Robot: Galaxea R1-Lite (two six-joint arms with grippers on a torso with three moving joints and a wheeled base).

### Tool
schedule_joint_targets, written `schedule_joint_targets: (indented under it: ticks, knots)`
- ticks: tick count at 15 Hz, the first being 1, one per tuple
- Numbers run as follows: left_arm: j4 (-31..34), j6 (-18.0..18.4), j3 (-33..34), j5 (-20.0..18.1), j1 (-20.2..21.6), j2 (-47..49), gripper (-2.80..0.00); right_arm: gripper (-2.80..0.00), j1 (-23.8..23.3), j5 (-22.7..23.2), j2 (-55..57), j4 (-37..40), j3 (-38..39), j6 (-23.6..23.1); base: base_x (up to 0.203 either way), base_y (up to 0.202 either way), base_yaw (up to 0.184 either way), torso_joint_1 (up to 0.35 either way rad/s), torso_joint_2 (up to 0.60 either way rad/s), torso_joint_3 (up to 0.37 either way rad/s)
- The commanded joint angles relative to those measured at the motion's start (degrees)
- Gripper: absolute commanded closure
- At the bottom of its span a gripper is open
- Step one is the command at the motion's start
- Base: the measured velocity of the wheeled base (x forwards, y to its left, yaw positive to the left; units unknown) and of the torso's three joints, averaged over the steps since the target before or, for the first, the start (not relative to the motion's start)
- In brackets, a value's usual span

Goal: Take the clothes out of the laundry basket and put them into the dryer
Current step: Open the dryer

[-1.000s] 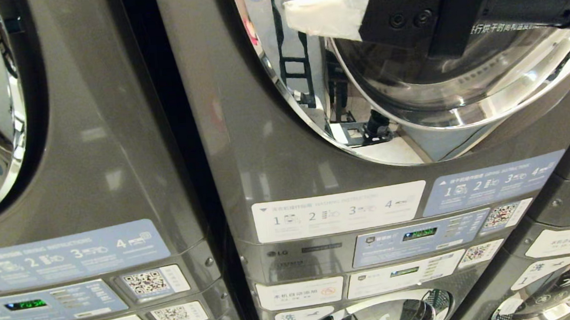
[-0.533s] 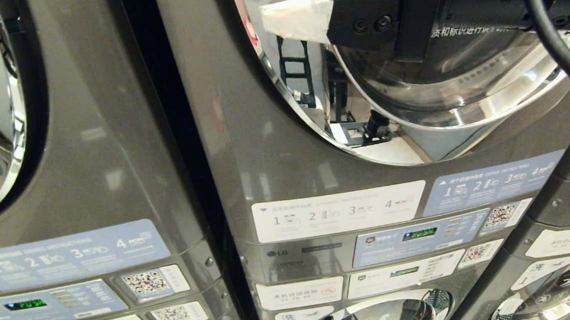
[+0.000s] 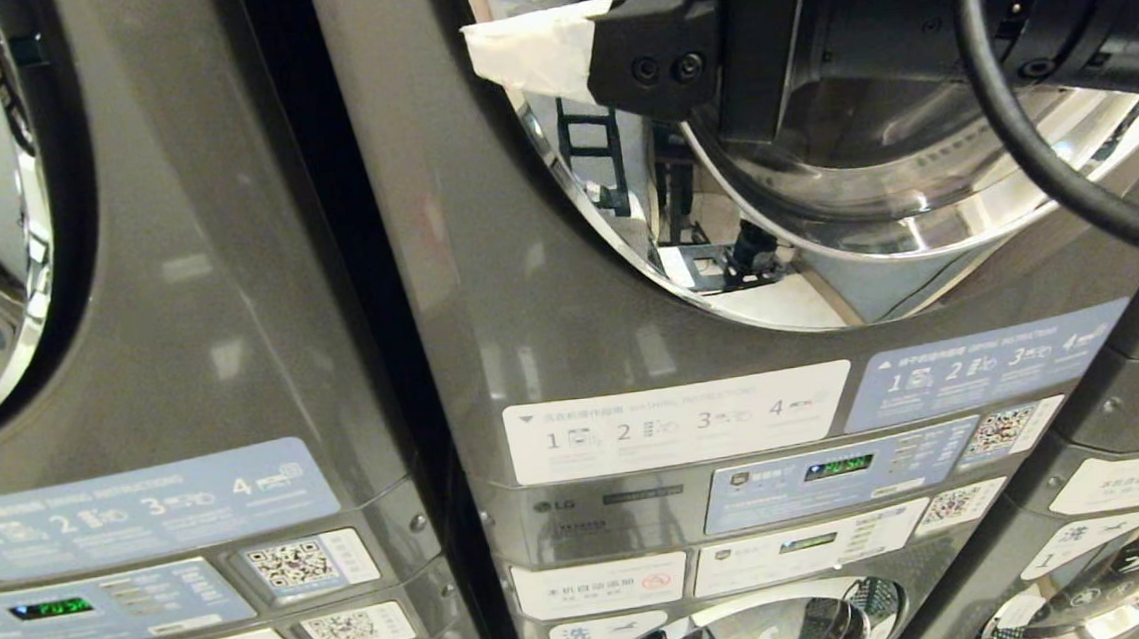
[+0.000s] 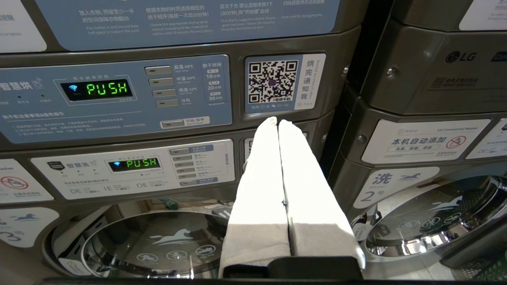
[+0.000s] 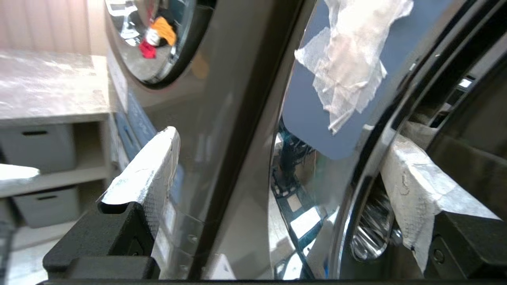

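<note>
Door-opening step. Right gripper (image 5: 273,170), fingers (image 5: 146,174) spread wide and empty, straddles the dryer (image 3: 488,295) door (image 3: 902,206) rim. Left gripper (image 4: 279,122), fingers pressed together, hangs parked. Clothes show in the next dryer's door; laundry basket lies out of view. Next, probably: clamp rim, pull.

Head camera looks down at stacked machines (image 3: 547,291); both wrist cameras face them close up.

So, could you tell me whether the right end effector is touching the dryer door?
Cannot tell: in the right wrist view the right end effector straddles the dryer door rim, contact unclear.
</note>
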Motion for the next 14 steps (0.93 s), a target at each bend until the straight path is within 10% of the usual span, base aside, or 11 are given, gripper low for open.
schedule_joint_targets:
  ticks: [1, 14]
  knots:
    - [0.0, 0.0, 0.1, 0.0, 0.0, 0.0, 0.00, -2.80, 1.4, 0.2, -0.6, 0.0, 0.1, 0.6, 0.000, 0.000, 0.000, 0.000, 0.00, 0.000]
    - [0.0, 0.0, 0.1, 0.0, 0.0, 0.0, 0.00, -2.80, 8.9, -11.8, -13.0, 0.2, 12.9, 1.8, 0.000, 0.000, 0.000, 0.000, 0.00, 0.000]
